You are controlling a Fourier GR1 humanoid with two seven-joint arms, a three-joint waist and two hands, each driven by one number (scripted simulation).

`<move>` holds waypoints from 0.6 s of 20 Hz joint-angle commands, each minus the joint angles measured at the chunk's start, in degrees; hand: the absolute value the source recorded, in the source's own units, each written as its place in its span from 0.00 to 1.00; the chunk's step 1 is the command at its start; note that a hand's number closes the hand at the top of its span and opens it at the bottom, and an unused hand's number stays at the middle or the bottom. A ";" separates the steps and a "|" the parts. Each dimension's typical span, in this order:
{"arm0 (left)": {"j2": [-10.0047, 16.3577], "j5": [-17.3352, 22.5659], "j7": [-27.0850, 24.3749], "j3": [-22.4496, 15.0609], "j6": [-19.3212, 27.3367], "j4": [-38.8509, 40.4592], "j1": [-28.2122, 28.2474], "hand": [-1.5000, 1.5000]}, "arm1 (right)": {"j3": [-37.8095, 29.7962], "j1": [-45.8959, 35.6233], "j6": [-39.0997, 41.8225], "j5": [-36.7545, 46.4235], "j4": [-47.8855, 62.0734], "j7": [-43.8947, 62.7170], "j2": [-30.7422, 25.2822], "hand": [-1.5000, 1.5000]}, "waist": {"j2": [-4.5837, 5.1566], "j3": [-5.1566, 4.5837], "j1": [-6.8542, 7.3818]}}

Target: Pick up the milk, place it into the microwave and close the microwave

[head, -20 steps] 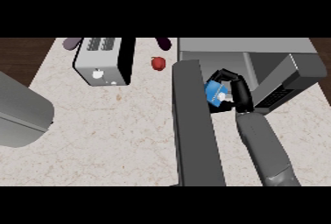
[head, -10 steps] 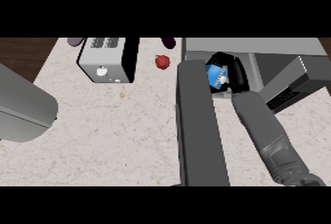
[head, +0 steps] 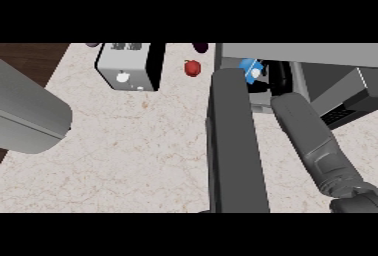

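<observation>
1. Pale speckled counter (head: 140, 155) filled most of the head view, with dark wood showing beyond its far left corner.
2. The right hand (head: 277, 80) was inside the grey mouth of the microwave (head: 325, 52). It showed as a black shape against the grey cavity, and whether it gripped anything could not be told.
3. The milk (head: 251, 70), a blue carton with a white patch, sat just left of that hand and touching its dark outline, at the front left of the microwave's opening. Whether it rested on the cavity floor could not be told.
4. The right forearm (head: 310, 135) ran from the lower right corner up into the opening.
5. The door (head: 236, 150) stood swung wide open, a long dark grey slab reaching from the microwave toward the view's lower edge, just left of the forearm.
6. A small red fruit (head: 192, 67) lay on the counter near the door's far end, left of the milk.
7. The toaster (head: 125, 72) stood further left, near the counter's far edge.
8. The left arm (head: 29, 117) showed only as a broad grey shape at the left edge; its hand was out of view.
</observation>
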 commanded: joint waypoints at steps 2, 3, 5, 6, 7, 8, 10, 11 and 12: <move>0.52 -0.49 -0.63 0.28 -0.70 1.92 -0.87 0.00 | 0.49 -1.44 -6.39 2.41 2.31 -2.27 -2.91 1.00 | 0.49 0.00 0.91; 0.26 -1.51 -0.55 -0.74 -0.42 2.03 -1.93 0.00 | 0.88 -2.32 -7.39 3.07 2.75 -2.02 -3.21 1.00 | 0.71 0.01 0.94; 0.20 -2.25 -1.28 -1.00 -1.32 2.38 -1.73 0.00 | 0.71 -1.50 -7.99 3.22 3.43 -3.58 -3.92 1.00 | 1.20 0.06 1.79; 0.33 -1.55 -0.88 -0.99 -1.25 2.10 -1.72 0.00 | 0.90 -2.09 -8.85 3.72 4.30 -2.47 -4.61 1.00 | 1.27 0.07 2.23; 0.53 -1.99 0.23 -1.32 -0.29 1.70 -2.41 0.00 | 1.03 -2.57 -10.93 4.09 4.70 -2.06 -3.72 1.00 | 0.97 0.08 1.64; 0.55 -2.67 -0.03 -1.39 -0.29 2.02 -2.71 0.00 | 1.62 -2.40 -10.93 4.86 4.71 -3.02 -5.22 1.00 | 1.52 0.11 2.18; 0.87 -1.78 0.26 -1.70 -0.56 1.97 -3.20 0.00 | 2.68 -2.31 -12.31 6.36 7.04 -0.90 -5.46 1.00 | 1.77 0.09 2.90; 0.30 -2.66 -0.63 -2.04 -0.39 3.41 -4.18 0.00 | 0.74 -2.98 -12.57 4.54 6.83 0.57 -6.15 1.00 | 1.77 0.08 2.31; 0.96 -1.74 -0.75 -1.39 -1.37 3.19 -3.25 0.00 | 2.12 -2.82 -15.58 6.33 8.35 2.42 -6.31 1.00 | 1.84 0.01 3.53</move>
